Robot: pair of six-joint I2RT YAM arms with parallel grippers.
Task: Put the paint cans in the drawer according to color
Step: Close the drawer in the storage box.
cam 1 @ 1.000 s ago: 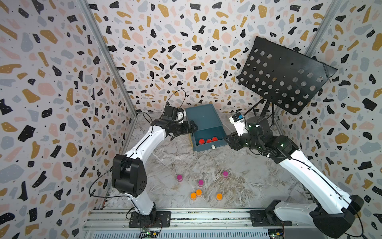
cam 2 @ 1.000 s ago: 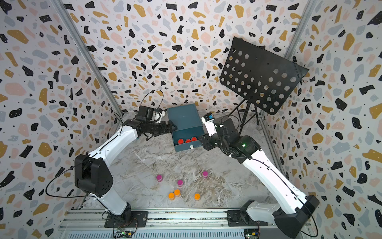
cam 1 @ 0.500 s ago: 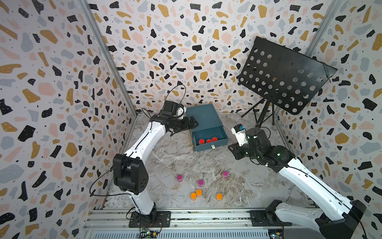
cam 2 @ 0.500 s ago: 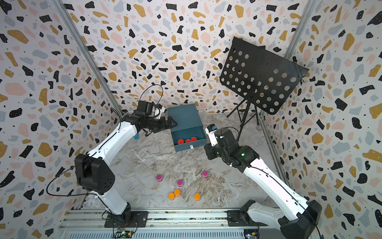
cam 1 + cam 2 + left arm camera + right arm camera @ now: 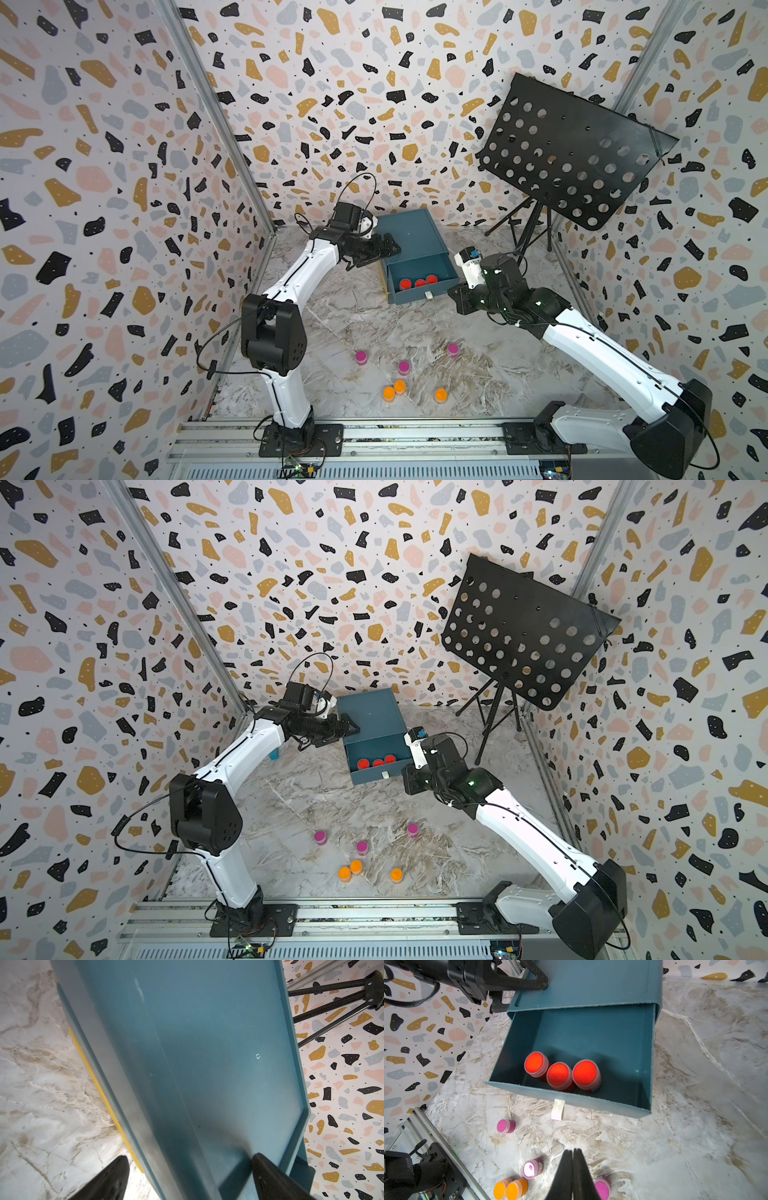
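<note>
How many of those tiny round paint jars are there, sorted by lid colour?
Red-topped tiny round jars, in the open teal drawer: 3
Magenta-topped jars, on the marble tabletop: 3
Orange-topped jars, on the tabletop: 3
Total: 9

The drawer (image 5: 409, 232) stands at the back of the table (image 5: 340, 320), and in its pulled-out top tray (image 5: 422, 296) three paint cans (image 5: 419, 283) stand in a row near the front wall. Well before the drawer six more paint cans (image 5: 403, 367) stand on the table, three nearer and three farther. The left tool (image 5: 384, 251) is at the drawer's left side, the right tool (image 5: 572, 1153) near its front right corner, a music stand (image 5: 569, 153) behind it to the right.
</note>
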